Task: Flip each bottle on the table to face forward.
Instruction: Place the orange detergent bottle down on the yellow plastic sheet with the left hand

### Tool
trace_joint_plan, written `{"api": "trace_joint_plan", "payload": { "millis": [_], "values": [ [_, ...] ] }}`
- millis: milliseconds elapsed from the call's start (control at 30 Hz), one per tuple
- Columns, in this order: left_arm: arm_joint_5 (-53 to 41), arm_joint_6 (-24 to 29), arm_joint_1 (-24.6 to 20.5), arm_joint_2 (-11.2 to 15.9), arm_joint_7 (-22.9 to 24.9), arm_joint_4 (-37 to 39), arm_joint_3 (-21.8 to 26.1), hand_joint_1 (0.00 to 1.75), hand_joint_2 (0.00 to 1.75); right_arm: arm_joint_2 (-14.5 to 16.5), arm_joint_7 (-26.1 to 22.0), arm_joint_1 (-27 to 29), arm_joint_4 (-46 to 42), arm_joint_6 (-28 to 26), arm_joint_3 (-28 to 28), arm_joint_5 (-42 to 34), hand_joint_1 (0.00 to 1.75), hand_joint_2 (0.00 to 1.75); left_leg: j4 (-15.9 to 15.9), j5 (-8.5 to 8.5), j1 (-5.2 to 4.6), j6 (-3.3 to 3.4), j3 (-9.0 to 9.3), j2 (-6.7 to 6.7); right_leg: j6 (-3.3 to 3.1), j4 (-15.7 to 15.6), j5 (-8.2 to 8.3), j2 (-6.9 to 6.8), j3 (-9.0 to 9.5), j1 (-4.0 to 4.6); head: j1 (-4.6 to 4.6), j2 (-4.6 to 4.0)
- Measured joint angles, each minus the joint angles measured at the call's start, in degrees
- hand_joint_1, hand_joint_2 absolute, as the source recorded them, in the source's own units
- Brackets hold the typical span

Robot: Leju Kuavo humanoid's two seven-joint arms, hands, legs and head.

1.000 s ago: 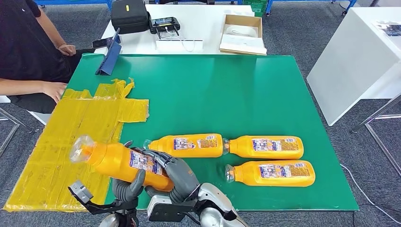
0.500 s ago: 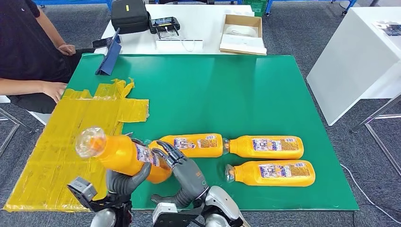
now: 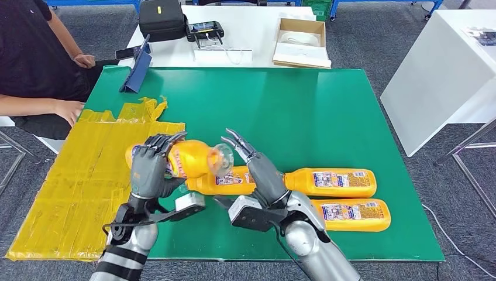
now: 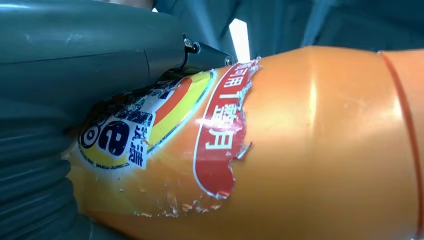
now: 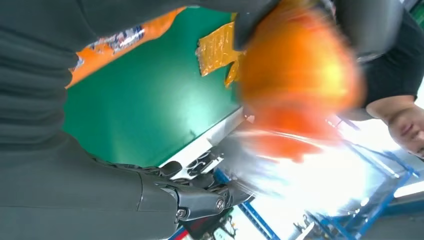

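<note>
Aloft, orange-filled bottle (image 3: 190, 158) in left hand (image 3: 150, 170)'s grip, right hand (image 3: 261, 172) beside, fingers spread, empty.

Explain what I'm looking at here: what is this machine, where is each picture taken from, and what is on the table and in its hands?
This is a humanoid robot with two silver arms, each ending in a many-fingered robot hand. The wide picture comes from a camera on its head, looking down at a green table. The other two come from cameras at its wrists, so they are very close and turned around.

The left robot hand grips an orange bottle above the table, its clear neck pointing toward the right robot hand, which is beside it with fingers spread, holding nothing. The left wrist view shows that bottle's worn label up close; the right wrist view shows it blurred.

Three more orange bottles lie on their sides on the table: one under the hands, one further right, and one nearer the robot. Yellow taped sheeting covers the left part. A person sits at the far left.
</note>
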Motion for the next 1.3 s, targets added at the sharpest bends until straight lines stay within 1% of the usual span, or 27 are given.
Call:
{"api": "trace_joint_plan", "payload": {
  "millis": [33, 100, 167, 233, 333, 400, 500, 567, 633, 767, 933, 1033, 1067, 1167, 1200, 1233, 1300],
  "values": [
    [-5.12, 0.94, -2.37, 0.63, 3.46, 3.11, -0.08, 1.75, 1.75, -0.22, 0.03, -1.09, 0.68, 0.63, -0.01, -0.45, 0.0, 1.75, 0.0, 0.02, 0.0, 0.0, 0.0, 0.01, -0.01, 0.01, 0.03, 0.01, 0.0, 0.0, 0.0, 0.0],
    [-11.27, 1.94, -7.02, 1.93, 8.13, 9.67, -0.33, 1.75, 1.75, -0.41, 0.2, -3.09, 1.92, 1.5, 0.03, -0.81, 0.0, 1.75, 0.0, 0.05, 0.0, -0.01, 0.01, 0.07, -0.03, 0.03, 0.09, 0.04, 0.0, 0.01, -0.01, 0.0],
    [-13.57, 2.55, -10.63, 2.95, 10.13, 15.18, -0.56, 1.75, 1.75, -0.46, 0.57, -4.56, 2.96, 1.92, 0.09, -1.01, 0.0, 1.75, 0.0, 0.06, 0.01, -0.03, 0.02, 0.13, -0.02, 0.05, 0.11, 0.06, -0.01, 0.01, -0.01, 0.0],
    [-15.39, 2.07, -13.49, 3.86, 11.66, 19.7, -0.84, 1.75, 1.75, -0.5, 1.02, -5.69, 3.84, 2.25, 0.2, -1.14, 0.0, 1.75, 0.0, 0.08, 0.01, -0.05, 0.01, 0.14, -0.02, 0.06, 0.1, 0.06, -0.02, 0.01, -0.01, 0.0],
    [-18.06, -0.81, -17.62, 5.55, 14.49, 27.1, -1.32, 1.75, 1.75, -0.52, 1.71, -7.24, 5.09, 2.87, 0.82, -1.25, 0.0, 1.75, 0.0, 0.08, 0.01, -0.06, -0.02, 0.16, -0.02, 0.08, 0.1, 0.06, -0.04, 0.01, -0.01, 0.0],
    [-18.19, -2.71, -20.37, 6.75, 15.55, 32.32, -1.38, 1.75, 1.75, -0.57, 2.1, -7.89, 5.94, 3.28, 1.39, -1.15, 0.0, 1.75, 0.0, 0.08, 0.02, -0.06, -0.03, 0.18, -0.02, 0.08, 0.1, 0.07, -0.06, 0.01, 0.0, 0.0],
    [-17.56, -4.92, -23.9, 8.67, 16.44, 39.26, -1.34, 1.75, 1.75, -0.8, 2.54, -8.48, 7.34, 3.72, 2.42, -0.56, 0.0, 1.75, 0.0, 0.08, 0.02, -0.06, -0.05, 0.2, -0.02, 0.08, 0.1, 0.07, -0.08, 0.01, 0.0, 0.0],
    [-17.35, -6.07, -25.5, 9.86, 16.69, 42.72, -1.28, 1.75, 1.75, -0.98, 2.86, -8.9, 8.35, 3.92, 3.07, -0.15, 0.0, 1.75, 0.0, 0.08, 0.02, -0.06, -0.06, 0.2, -0.02, 0.08, 0.1, 0.07, -0.09, 0.02, 0.0, 0.0],
    [-17.44, -7.43, -26.71, 10.95, 16.81, 45.44, -1.2, 1.75, 1.75, -1.14, 3.14, -9.4, 9.43, 4.23, 3.65, 0.15, 0.0, 1.75, 0.0, 0.08, 0.02, -0.06, -0.06, 0.19, -0.02, 0.09, 0.1, 0.07, -0.09, 0.02, 0.01, 0.0],
    [-18.11, -11.81, -28.4, 12.8, 16.63, 50.01, -1.17, 1.75, 1.75, -1.25, 4.1, -10.74, 12.51, 4.79, 4.91, 1.13, 0.0, 1.75, 0.0, 0.08, 0.02, -0.06, -0.08, 0.18, -0.02, 0.09, 0.1, 0.07, -0.09, 0.01, 0.01, 0.0],
    [-18.75, -15.39, -29.27, 13.89, 15.6, 53.53, -1.24, 1.75, 1.75, -0.65, 5.4, -13.09, 17.96, 5.48, 6.17, 2.27, 0.0, 1.75, 0.0, 0.08, 0.01, -0.06, -0.08, 0.15, -0.02, 0.09, 0.1, 0.06, -0.08, 0.01, 0.01, 0.0],
    [-18.41, -17.1, -30.12, 14.14, 13.14, 54.81, -1.3, 1.75, 1.75, -0.03, 6.23, -14.78, 21.53, 6.0, 6.87, 2.95, 0.0, 1.75, 0.0, 0.08, 0.01, -0.06, -0.09, 0.08, -0.02, 0.09, 0.1, 0.03, -0.06, 0.01, 0.01, 0.0],
    [-18.09, -17.75, -30.42, 14.21, 11.94, 55.19, -1.32, 1.39, 1.75, 0.21, 6.4, -15.42, 22.84, 6.18, 7.06, 3.02, 0.0, 1.75, 0.0, 0.08, 0.01, -0.06, -0.08, 0.08, -0.02, 0.09, 0.1, 0.03, -0.06, 0.01, 0.01, 0.0],
    [-16.36, -19.98, -31.02, 14.28, 7.53, 56.12, -1.35, 0.08, 1.75, 1.04, 6.79, -17.44, 26.8, 7.25, 7.4, 2.71, 0.0, 1.75, 0.0, 0.09, 0.01, -0.06, -0.06, 0.09, -0.02, 0.09, 0.1, 0.03, -0.05, 0.01, 0.01, 0.0],
    [-15.62, -20.69, -31.12, 14.25, 5.85, 56.34, -1.36, 0.0, 1.75, 1.43, 6.86, -18.13, 28.16, 7.71, 7.46, 2.49, 0.0, 1.75, 0.0, 0.09, 0.01, -0.06, -0.05, 0.09, -0.02, 0.1, 0.1, 0.03, -0.05, 0.0, 0.01, 0.0],
    [-14.94, -21.23, -31.18, 14.2, 4.29, 56.52, -1.36, 0.0, 1.75, 1.85, 6.9, -18.81, 29.52, 8.13, 7.53, 2.29, 0.0, 1.75, 0.0, 0.09, 0.01, -0.06, -0.04, 0.09, -0.02, 0.1, 0.1, 0.04, -0.04, 0.01, 0.0, 0.0],
    [-14.05, -21.7, -31.21, 14.03, 2.31, 56.78, -1.36, 0.0, 0.87, 2.67, 6.92, -20.0, 31.89, 8.73, 7.66, 2.04, 0.0, 1.75, 0.0, 0.09, 0.01, -0.06, -0.03, 0.09, -0.02, 0.1, 0.1, 0.04, -0.04, 0.01, 0.0, 0.0]
  ]
}}
